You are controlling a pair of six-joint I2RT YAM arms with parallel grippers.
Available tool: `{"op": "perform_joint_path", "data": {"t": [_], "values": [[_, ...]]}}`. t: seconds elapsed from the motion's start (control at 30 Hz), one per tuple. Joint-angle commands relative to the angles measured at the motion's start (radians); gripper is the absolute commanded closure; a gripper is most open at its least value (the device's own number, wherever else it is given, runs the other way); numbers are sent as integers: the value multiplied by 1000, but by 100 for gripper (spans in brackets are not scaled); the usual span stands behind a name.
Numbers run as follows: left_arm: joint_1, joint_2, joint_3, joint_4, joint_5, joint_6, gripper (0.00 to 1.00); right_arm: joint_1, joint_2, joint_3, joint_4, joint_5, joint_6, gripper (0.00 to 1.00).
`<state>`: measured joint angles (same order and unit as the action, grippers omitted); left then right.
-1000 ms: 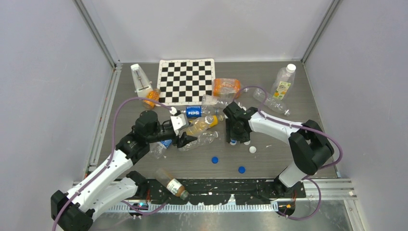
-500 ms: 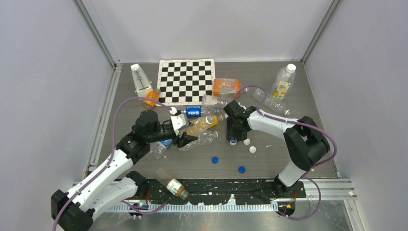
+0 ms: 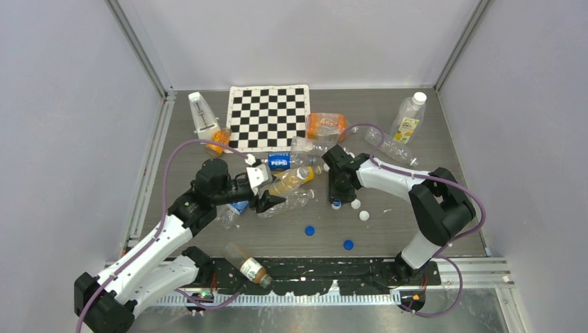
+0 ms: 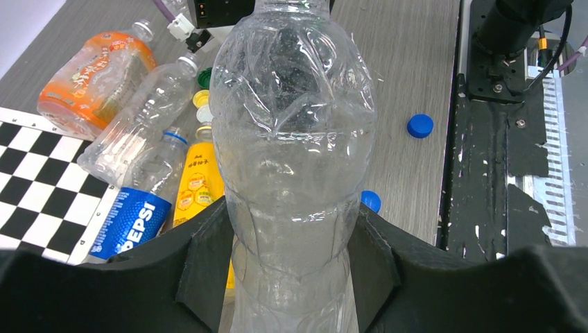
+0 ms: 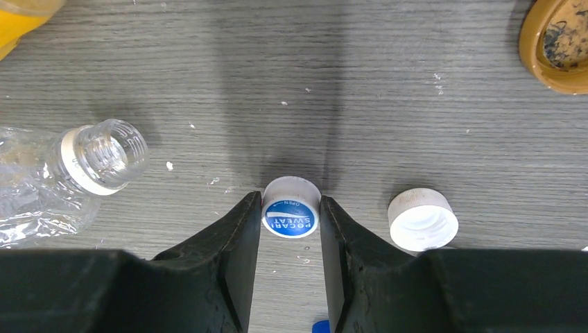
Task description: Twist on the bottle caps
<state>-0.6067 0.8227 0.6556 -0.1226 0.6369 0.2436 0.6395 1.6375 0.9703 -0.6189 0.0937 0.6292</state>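
My left gripper (image 4: 291, 270) is shut on the waist of a clear, crumpled bottle (image 4: 291, 139), whose open neck (image 5: 104, 156) points toward the right arm. In the top view this bottle (image 3: 295, 201) lies between the two arms. My right gripper (image 5: 291, 208) points down at the table, its fingertips pressed against both sides of a white bottle cap with a blue printed top (image 5: 291, 216). A second white cap (image 5: 423, 220) lies upside down just to its right. Two blue caps (image 3: 309, 230) (image 3: 348, 244) and another white cap (image 3: 364, 216) lie nearer the front.
A pile of lying bottles sits beside the left gripper: a Pepsi bottle (image 3: 279, 161), a yellow one (image 3: 291, 179) and an orange one (image 3: 326, 125). A checkerboard (image 3: 268, 116) lies at the back. A capped bottle (image 3: 409, 118) stands at back right. Another bottle (image 3: 247, 265) lies at the front edge.
The right gripper's jaws have come together around the blue-topped white cap, and the right arm's elbow shifted slightly. The left arm and its bottle have not moved.
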Motion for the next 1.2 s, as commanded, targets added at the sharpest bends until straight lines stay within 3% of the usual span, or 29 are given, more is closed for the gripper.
{"op": "perform_joint_path", "data": {"t": [0.0, 0.37, 0.57, 0.9, 1.17], "values": [[1, 5, 2, 54, 32, -4, 100, -3, 9, -4, 21, -7, -11, 60], [2, 14, 3, 56, 38, -3, 100, -3, 23, -23, 40, -22, -6, 54], [2, 16, 3, 57, 42, -4, 100, -3, -1, -28, 38, -15, -4, 59], [1, 30, 0, 65, 57, 1, 100, -3, -246, 33, -77, -20, -97, 77], [1, 34, -4, 81, 83, 11, 100, -3, -442, 198, -173, -178, -302, 80]]}}
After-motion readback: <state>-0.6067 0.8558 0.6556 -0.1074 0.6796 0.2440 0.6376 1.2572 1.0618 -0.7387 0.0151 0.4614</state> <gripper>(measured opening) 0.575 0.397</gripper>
